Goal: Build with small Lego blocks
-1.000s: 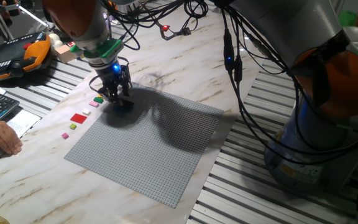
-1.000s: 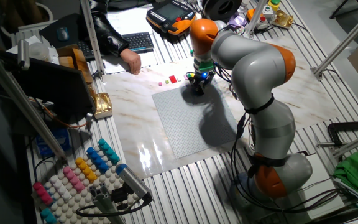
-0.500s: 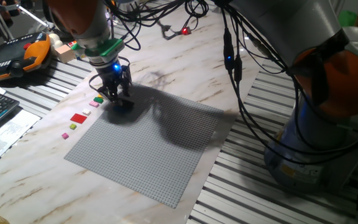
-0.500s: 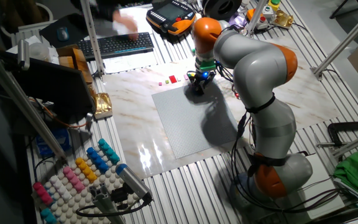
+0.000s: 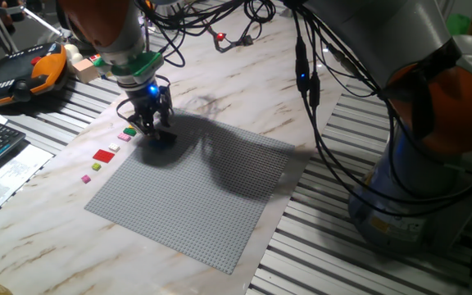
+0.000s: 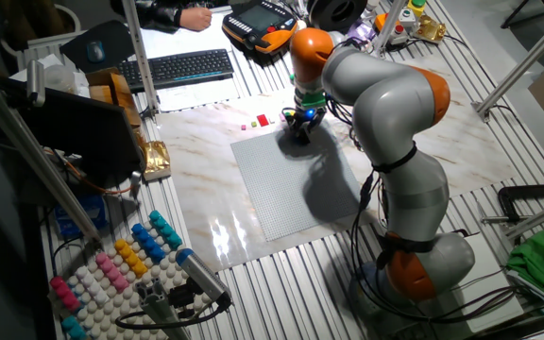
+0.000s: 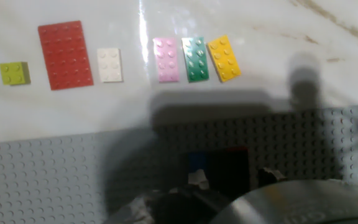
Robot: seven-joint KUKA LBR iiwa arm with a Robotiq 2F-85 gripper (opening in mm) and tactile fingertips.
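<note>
I am holding the gripper [image 5: 152, 129] low over the far corner of the grey baseplate [image 5: 203, 197], beside a row of small Lego blocks.

In the hand view the blocks are lying on the marble just past the plate's edge, running from ten to one o'clock: lime square [image 7: 13, 73], red plate [image 7: 65, 55], white [image 7: 109, 65], pink [image 7: 166, 60], green [image 7: 195, 59], yellow [image 7: 224, 58]. The fingers are partly parted; a dark patch with a blue speck [image 7: 197, 162] is sitting under them.
</note>
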